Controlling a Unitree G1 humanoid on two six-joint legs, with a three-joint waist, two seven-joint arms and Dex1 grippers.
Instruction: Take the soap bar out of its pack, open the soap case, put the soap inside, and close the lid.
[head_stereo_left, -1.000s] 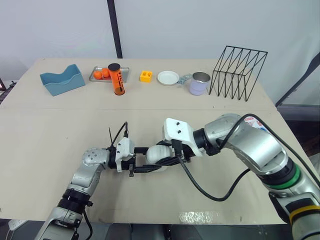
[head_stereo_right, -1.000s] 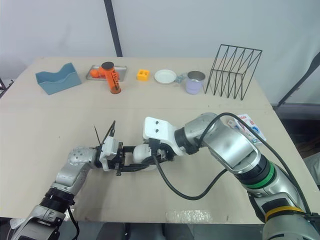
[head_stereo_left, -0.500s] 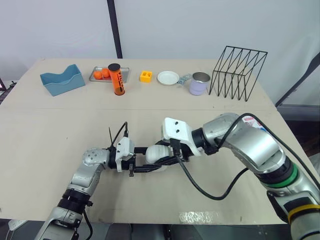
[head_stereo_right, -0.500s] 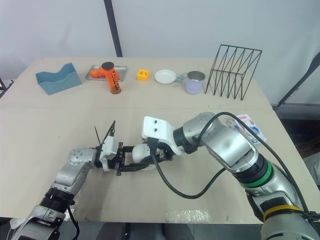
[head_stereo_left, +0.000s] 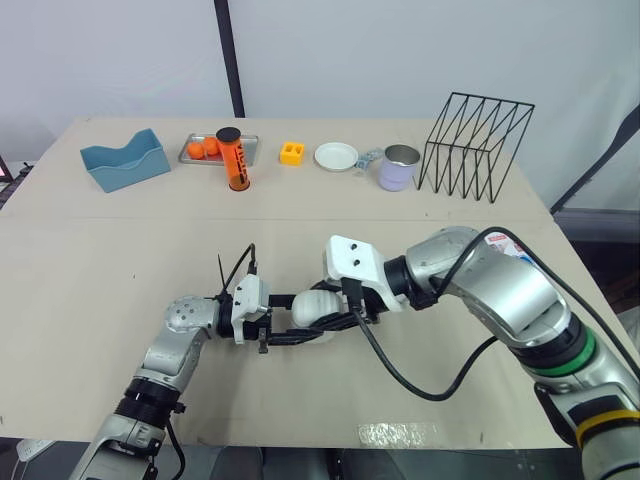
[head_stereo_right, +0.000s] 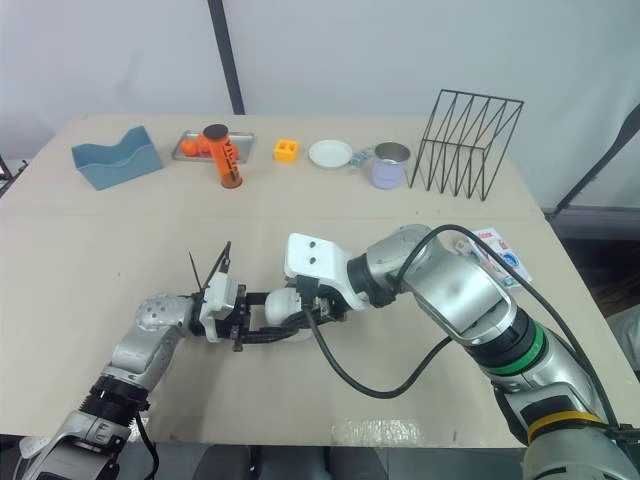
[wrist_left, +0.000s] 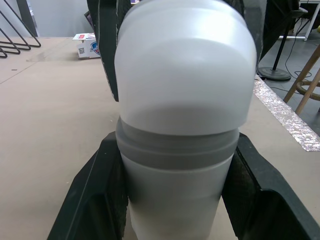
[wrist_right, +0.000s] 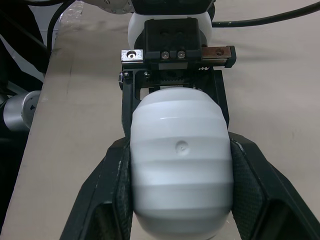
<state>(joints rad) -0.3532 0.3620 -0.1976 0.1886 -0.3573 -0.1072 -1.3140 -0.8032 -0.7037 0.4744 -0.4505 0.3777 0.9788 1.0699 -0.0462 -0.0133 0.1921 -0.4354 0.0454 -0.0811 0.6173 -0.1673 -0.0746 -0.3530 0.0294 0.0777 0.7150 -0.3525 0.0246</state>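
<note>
Both tools are clenching on the white soap case (head_stereo_left: 318, 306), up above the bench (head_stereo_left: 100, 280). The left tool (wrist_left: 176, 142) is gripping one half and the right tool (wrist_right: 181, 150) is squeezing the domed other half. A grey band is showing between the halves, and the inside is staying hidden. Well right of the case, the soap pack (head_stereo_right: 492, 248) is lying half covered by the right arm.

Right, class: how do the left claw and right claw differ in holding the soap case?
The left claw comes from the robot's left, the right claw from its right. The left claw grips the soap case at its grey-banded end, the right claw at its rounded white end. Both are shut on it.
</note>
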